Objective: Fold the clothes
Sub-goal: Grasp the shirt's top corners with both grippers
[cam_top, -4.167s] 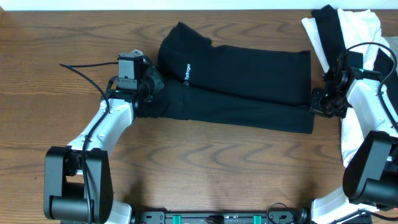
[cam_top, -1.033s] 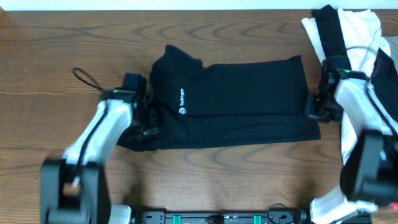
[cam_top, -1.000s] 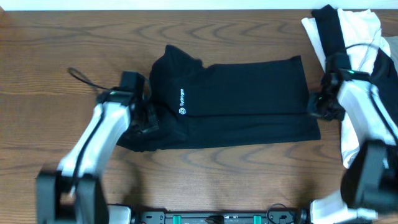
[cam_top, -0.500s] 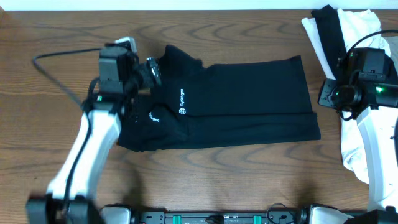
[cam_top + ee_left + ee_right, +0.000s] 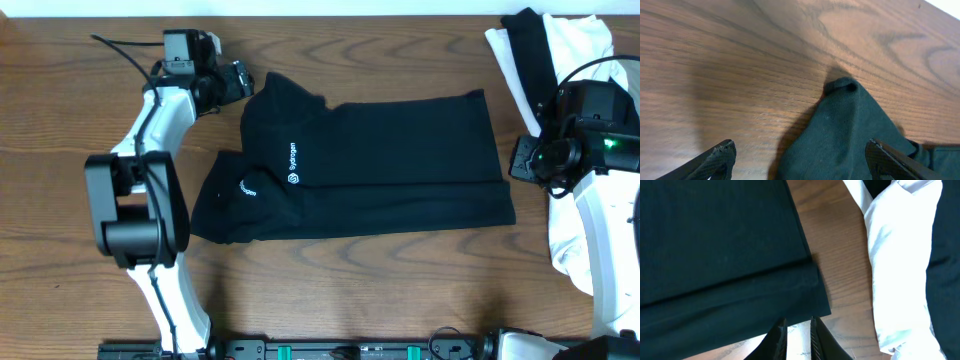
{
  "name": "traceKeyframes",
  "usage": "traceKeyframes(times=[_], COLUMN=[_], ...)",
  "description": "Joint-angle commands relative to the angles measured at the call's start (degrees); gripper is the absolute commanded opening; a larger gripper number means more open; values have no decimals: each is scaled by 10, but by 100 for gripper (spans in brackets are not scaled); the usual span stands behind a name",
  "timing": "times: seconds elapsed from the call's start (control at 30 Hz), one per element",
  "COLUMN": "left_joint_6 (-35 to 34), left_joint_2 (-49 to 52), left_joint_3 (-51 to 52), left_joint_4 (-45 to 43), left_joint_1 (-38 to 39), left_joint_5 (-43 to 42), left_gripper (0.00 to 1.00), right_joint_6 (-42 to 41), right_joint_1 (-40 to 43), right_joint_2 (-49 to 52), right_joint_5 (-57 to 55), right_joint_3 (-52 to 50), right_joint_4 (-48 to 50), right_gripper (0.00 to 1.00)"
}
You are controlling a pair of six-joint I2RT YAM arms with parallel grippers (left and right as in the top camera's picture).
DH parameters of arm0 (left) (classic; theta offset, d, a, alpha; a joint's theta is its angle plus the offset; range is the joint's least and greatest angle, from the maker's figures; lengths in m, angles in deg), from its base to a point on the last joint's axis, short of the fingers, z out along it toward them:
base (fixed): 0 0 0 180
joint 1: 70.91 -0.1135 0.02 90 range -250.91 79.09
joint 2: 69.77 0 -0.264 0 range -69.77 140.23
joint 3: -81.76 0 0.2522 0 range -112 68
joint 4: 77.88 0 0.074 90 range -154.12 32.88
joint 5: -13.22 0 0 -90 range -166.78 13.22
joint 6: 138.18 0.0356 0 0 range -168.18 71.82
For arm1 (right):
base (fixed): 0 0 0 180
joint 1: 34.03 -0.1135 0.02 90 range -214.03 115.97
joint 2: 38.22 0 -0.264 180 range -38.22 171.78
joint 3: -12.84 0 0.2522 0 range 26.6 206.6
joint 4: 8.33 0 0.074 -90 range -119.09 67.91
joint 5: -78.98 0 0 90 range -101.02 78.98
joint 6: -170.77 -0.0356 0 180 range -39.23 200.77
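Left end effector (image 5: pixel 236 80) status: jaws spread wide and empty. It sits at the far-left corner of the black garment (image 5: pixel 380 165). In the left wrist view a pointed corner of the fabric (image 5: pixel 850 130) lies on the desk (image 5: pixel 400 290) between and below the open fingers.

Right end effector (image 5: pixel 524 160) status: jaws nearly together, nothing between them. It is near the garment's right edge (image 5: pixel 725 245), with bare desk beneath the fingertips.

Task item location: the black garment lies flat mid-desk, partly folded lengthwise, with its white logo (image 5: pixel 293 162) facing up. A pile of further black and white garments (image 5: pixel 560 40) occupies the far-right corner.

Probable faults from this state:

1. Single-layer pickup. If the left jaws close on the pointed corner alone, only the top layer may lift and the existing lengthwise fold would come apart.
2. Uneven carry. The right jaws hold nothing. A lift from the left side alone would drag the garment across the desk and skew its edges.
3. Loose flap. The bulge at the garment's near-left edge (image 5: pixel 225 205) is not aligned with the body and is likely to be trapped as a crease in the next fold.
4. Snagging. The white cloth of the pile (image 5: pixel 900 265) lies close beside the right arm, so a wide sweep could pull it onto the work area.
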Motion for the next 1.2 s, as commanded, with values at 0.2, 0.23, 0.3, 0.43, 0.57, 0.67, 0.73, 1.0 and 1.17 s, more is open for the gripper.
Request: traceKeyframes(times=[0.2, 0.23, 0.3, 0.43, 0.57, 0.67, 0.73, 1.0, 1.17], left_joint_6=[12, 12, 12, 12, 12, 12, 12, -2, -14], left_joint_2=[63, 66, 67, 67, 67, 60, 50, 3, 1], left_joint_3=[-11, -11, -11, -11, -11, -11, -11, -11, -11], left_joint_4=[17, 18, 18, 24, 40, 40, 40, 41, 49], left_joint_1=[17, 20, 25, 35, 39, 35, 31, 21, 21], left_joint_5=[-32, -32, -32, -45, -44, -44, -44, -44, -44], left_gripper=[78, 69, 58, 25, 19, 6, 6, 7, 6], right_joint_6=[3, 1, 1, 1, -1, 0, 2, 28, 66], right_joint_1=[2, 2, 2, 2, 2, 2, 2, 2, 2], right_joint_2=[3, 3, 3, 3, 3, 6, 11, 114, 228], right_joint_5=[2, 2, 2, 2, 2, 2, 3, 57, 95], right_joint_3=[0, 0, 0, 0, 0, 0, 0, 0, 0], right_joint_4=[-2, -3, -3, -2, 6, 26, 48, 209, 354], right_gripper=[16, 16, 15, 14, 13, 8, 8, 37, 40])
